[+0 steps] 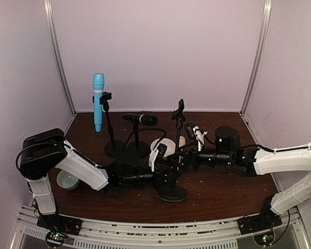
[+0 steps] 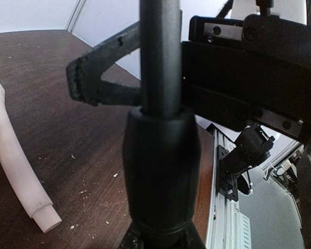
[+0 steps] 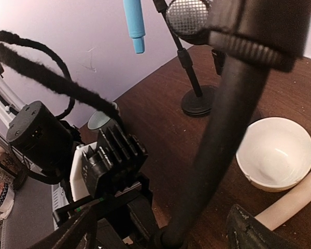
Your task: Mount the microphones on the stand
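At desk (image 1: 223, 199) front centre, your left tool (image 2: 145, 67) is clamped on the front stand (image 1: 172, 193). It grips the thin pole just below the thick collar. Your left wrist view shows one finger (image 2: 88, 78) of your right tool behind the pole.

Your right tool (image 3: 163, 233) reaches in from the right at the same stand, a bit higher up. Its fingers are wide apart with the pole standing between them. You can't tell from these views whether either finger touches the pole.

The cream mic (image 2: 15, 166) lies flat on the desk, in neither tool. It is just beside the white bowl (image 3: 300, 136) and near the front stand's base. One end of it shows in each wrist view.

The blue mic (image 1: 98, 101) is upright in the clip of the left stand (image 1: 114, 148), back left, with its head up. The black mic (image 1: 143, 119) sits roughly level on the middle stand (image 1: 138, 150), mesh head pointing right. Those two round bases sit just beside each other, behind the front stand.

The white bowl sits between the middle stand's base and your right tool. A second bowl (image 1: 67, 180) is at far left, close by your left arm. Pale crumbs are scattered over the dark desk.
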You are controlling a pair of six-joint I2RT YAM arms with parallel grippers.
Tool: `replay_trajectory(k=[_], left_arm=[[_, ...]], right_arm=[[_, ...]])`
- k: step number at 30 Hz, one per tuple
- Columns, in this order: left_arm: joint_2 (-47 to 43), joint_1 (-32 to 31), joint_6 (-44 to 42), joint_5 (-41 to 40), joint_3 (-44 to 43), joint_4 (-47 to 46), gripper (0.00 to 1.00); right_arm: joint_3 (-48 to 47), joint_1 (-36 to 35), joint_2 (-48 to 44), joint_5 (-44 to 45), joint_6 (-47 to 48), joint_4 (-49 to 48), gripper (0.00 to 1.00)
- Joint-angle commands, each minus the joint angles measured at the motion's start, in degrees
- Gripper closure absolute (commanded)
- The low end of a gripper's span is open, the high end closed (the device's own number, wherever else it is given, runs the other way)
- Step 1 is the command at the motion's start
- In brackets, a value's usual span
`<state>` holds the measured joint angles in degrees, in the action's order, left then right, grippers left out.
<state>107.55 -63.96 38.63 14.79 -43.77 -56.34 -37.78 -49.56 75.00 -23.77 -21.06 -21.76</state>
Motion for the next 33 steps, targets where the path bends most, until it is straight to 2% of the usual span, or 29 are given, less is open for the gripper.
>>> replay_trajectory(k=[1,7,11,14,18,26,33], left_arm=[[0.9,0.0,0.8,0.2,-0.7,-8.3,1.00],[2.9,0.3,0.4,-2.6,-0.9,-8.7,1.00],[4.8,0.7,0.4,-3.6,-0.7,-10.4,1.00],[6.0,0.7,0.3,-3.8,-0.4,-11.4,1.00],[7.6,0.6,-0.1,-3.3,-0.1,-13.0,1.00],[10.0,0.7,0.5,-1.8,1.0,-17.0,1.00],[9.9,0.8,0.8,-1.7,0.7,-16.0,1.00]], right_arm=[[-0.7,0.2,0.5,-5.8,-3.6,-5.2,0.15],[2.4,-0.2,-1.7,-9.6,-9.9,-5.2,0.20],[7.4,-2.2,-7.6,-8.0,-13.2,-6.2,0.21],[9.5,-2.6,-13.1,-5.5,-11.7,-1.0,0.21],[10.5,-2.4,-16.7,2.6,-6.0,7.2,0.19],[5.2,-2.1,-5.2,4.4,-1.2,5.6,0.18],[1.1,-2.1,1.9,0.3,-1.4,-1.4,0.20]])
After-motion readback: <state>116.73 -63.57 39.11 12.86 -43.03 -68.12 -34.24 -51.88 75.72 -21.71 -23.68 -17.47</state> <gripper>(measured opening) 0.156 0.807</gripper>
